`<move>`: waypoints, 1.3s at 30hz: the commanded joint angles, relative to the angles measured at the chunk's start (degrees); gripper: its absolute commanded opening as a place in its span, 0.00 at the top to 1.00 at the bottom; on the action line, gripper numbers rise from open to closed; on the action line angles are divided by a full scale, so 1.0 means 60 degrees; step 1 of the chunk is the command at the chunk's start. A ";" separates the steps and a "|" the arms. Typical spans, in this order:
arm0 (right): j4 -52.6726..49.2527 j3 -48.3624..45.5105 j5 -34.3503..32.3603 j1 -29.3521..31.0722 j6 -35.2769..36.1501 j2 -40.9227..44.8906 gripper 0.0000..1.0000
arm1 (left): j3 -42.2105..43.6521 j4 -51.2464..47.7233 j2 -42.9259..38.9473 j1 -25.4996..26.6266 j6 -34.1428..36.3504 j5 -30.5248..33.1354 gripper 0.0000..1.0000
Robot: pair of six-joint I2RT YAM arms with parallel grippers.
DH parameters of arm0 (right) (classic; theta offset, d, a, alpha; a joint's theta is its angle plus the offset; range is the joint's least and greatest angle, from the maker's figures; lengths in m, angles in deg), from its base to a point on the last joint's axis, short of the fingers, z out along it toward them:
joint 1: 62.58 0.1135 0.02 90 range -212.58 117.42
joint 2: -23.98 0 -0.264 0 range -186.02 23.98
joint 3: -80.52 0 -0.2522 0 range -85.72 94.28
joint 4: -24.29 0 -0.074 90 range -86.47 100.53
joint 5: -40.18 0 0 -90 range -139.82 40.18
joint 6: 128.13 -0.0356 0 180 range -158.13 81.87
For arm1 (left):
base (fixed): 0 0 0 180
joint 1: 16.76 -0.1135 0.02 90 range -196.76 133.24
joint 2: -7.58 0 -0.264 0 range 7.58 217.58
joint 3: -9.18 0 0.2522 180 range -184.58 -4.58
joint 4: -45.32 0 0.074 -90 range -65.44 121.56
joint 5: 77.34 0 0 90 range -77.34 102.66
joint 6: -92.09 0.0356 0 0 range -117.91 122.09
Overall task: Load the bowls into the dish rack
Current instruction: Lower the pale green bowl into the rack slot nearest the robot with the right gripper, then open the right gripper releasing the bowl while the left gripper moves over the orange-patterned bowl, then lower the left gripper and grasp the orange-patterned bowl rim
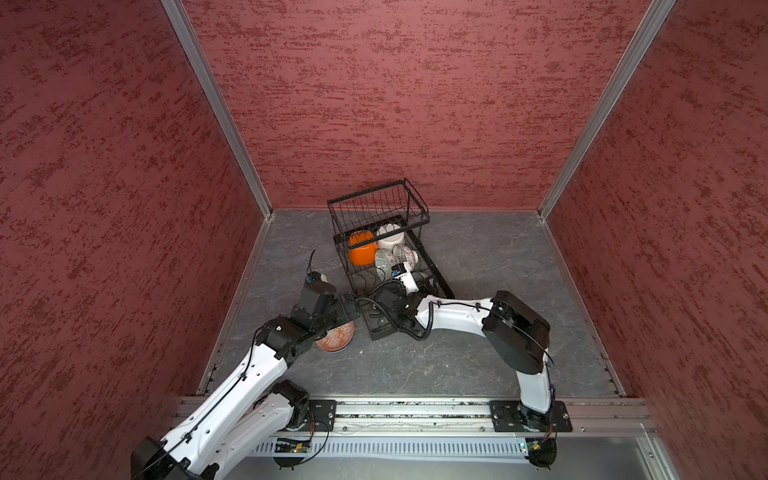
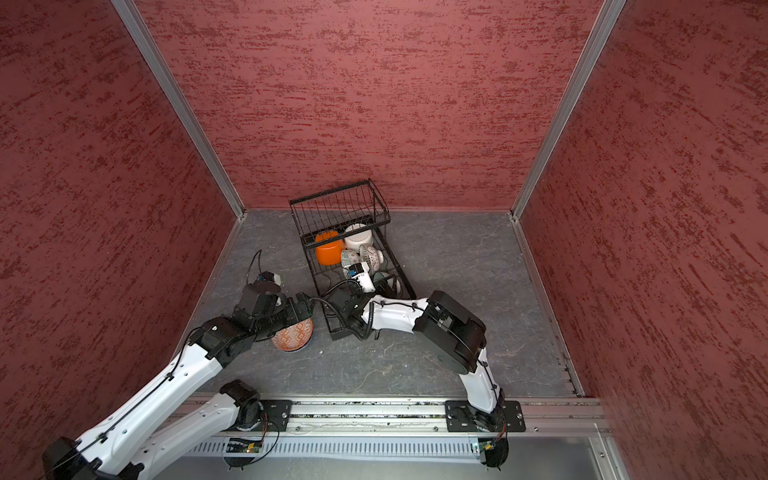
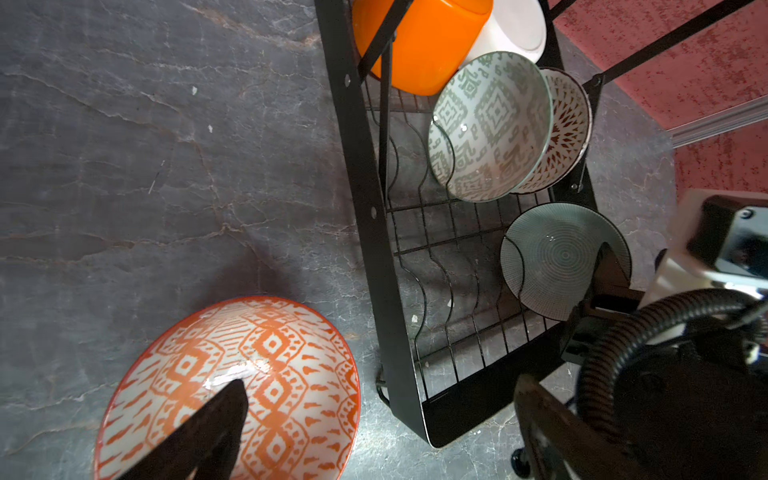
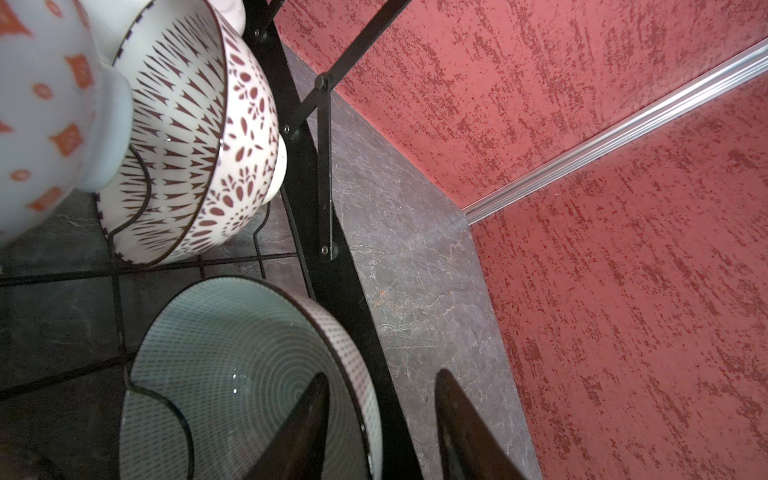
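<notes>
The black wire dish rack holds an orange bowl, a white bowl, a green-patterned bowl and a maroon-patterned bowl. Nearer, a pale green bowl leans in the wavy dividers. My right gripper is open and straddles its rim and the rack's side rail, one finger inside the bowl. A terracotta-patterned bowl sits on the table left of the rack. My left gripper hangs wide open over it, one finger above its inside.
The grey stone-look table is boxed in by red textured walls with metal corner posts. The rack's raised basket stands close to the back wall. My right forearm crosses the rack's near end.
</notes>
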 commanded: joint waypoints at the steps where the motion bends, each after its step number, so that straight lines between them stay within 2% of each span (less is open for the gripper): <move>1: 0.0203 0.0080 0.0060 0.0050 -0.0133 0.0450 0.50 | -0.0055 -0.0426 0.0069 -0.0195 -0.0123 0.0028 0.00; 11: 0.1522 -0.0584 0.0723 0.0044 0.0696 0.1728 0.18 | -0.0339 -0.0993 0.0462 -0.0616 -0.0172 -0.0024 0.00; 14: 0.1859 -0.0786 0.1122 0.0047 0.0886 0.2101 0.13 | -0.0463 -0.1270 0.0522 -0.0658 -0.0245 0.0081 0.00; 23: 0.2288 -0.1221 0.2499 0.0046 0.0867 0.3356 0.12 | -0.1046 -0.2579 0.0600 -0.0823 -0.0263 0.0651 0.00; 27: 0.2565 -0.1585 0.2832 0.0050 0.0796 0.4003 0.12 | -0.1427 -0.3421 0.1044 -0.0851 -0.0268 0.1120 0.09; 31: 0.3198 -0.2223 0.2932 0.0050 0.1019 0.4582 0.12 | -0.1498 -0.3658 0.1539 -0.0846 -0.0317 0.1147 0.19; 39: 0.3352 -0.2832 0.2959 0.0050 0.1078 0.4939 0.12 | -0.1255 -0.3723 0.1951 -0.0838 -0.0538 0.0897 0.21</move>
